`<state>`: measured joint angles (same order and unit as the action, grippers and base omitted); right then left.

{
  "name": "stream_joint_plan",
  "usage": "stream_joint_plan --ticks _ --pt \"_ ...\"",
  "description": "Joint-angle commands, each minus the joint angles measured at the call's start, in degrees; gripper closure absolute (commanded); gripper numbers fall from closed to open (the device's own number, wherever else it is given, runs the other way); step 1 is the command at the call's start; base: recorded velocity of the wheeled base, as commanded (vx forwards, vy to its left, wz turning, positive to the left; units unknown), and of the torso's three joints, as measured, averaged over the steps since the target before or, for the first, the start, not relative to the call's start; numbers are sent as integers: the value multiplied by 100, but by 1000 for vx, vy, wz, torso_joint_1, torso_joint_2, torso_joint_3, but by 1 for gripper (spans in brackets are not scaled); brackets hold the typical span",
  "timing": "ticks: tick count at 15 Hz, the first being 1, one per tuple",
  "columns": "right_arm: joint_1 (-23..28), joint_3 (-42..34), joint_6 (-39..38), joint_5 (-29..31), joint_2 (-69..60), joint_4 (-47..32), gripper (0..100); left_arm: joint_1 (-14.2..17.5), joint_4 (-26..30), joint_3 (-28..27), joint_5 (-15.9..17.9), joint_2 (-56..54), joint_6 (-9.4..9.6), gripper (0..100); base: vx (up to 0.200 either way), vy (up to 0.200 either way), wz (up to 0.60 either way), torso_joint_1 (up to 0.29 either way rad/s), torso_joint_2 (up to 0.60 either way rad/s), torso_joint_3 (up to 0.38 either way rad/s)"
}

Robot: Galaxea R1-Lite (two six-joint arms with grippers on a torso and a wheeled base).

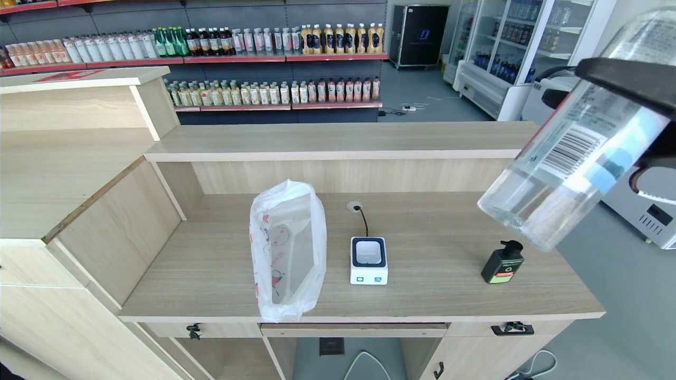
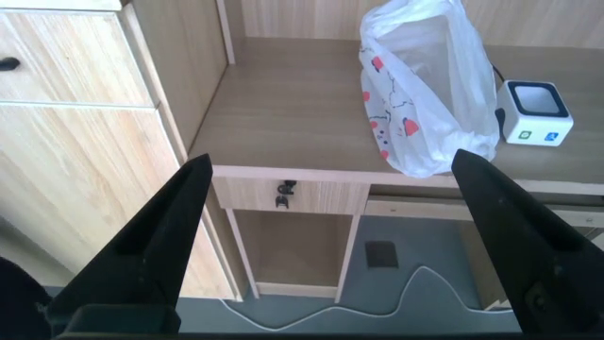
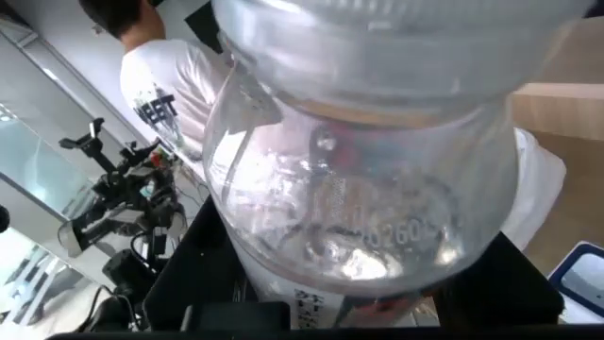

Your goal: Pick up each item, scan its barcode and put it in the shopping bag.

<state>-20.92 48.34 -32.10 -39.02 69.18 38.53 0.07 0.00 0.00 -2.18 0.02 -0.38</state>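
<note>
One clear bottle [image 1: 570, 158] is hanging high on the right, pinched in the right tool [image 1: 641, 116], apparently for presenting its barcode to the scanner [image 1: 368, 258] beside the shopping bag [image 1: 288, 248] on the tabletop [image 1: 433, 285], while the left tool [image 2: 330, 165] is hanging spread, empty.

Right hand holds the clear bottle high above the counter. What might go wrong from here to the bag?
1. The barcode on the clear bottle faces up toward the head camera, not the scanner; without a turn the scan may miss.
2. Lowering the right hand could knock the black pump bottle standing right of the scanner.
3. The thin shopping bag stands unsupported, left hand open and away from it; the bottle may push it over.
</note>
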Motion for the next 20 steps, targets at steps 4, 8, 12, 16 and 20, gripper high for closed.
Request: stream_joint_plan --ticks 4,8,12,16,20 --pt "-255 71 -104 -211 -221 -241 100 1 0 0 -2 -2 3 0 0 0 0 0 0 0" --pt "-844 220 -60 -369 -616 -892 100 1 0 0 -2 -2 3 0 0 0 0 0 0 0" --pt "-861 589 -69 -378 -836 -1639 100 1 0 0 -2 -2 3 0 0 0 0 0 0 0" --pt "-870 800 -77 -457 -1065 -2456 100 1 0 0 -2 -2 3 0 0 0 0 0 0 0" --pt "-940 1020 63 -1028 -775 -2377 100 1 0 0 -2 -2 -6 0 0 0 0 0 0 0"
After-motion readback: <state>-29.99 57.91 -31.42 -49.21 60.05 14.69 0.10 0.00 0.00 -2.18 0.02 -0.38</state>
